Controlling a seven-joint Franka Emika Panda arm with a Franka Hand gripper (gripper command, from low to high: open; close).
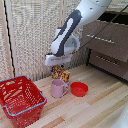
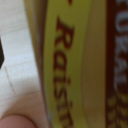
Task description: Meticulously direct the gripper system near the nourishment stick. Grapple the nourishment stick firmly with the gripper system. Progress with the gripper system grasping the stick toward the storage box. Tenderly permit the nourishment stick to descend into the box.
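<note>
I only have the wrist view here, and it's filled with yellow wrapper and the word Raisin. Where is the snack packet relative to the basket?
Observer: In the exterior view the snack packet stands under the gripper, behind the pink mug. The red basket sits apart from it, toward the exterior view's left.
Operator: Is the packet off the table?
Observer: No, it stands on the wooden table, behind the mug.
Operator: Anything else near it?
Observer: A small red bowl sits beside the mug, on the exterior view's right, away from the basket.
</note>
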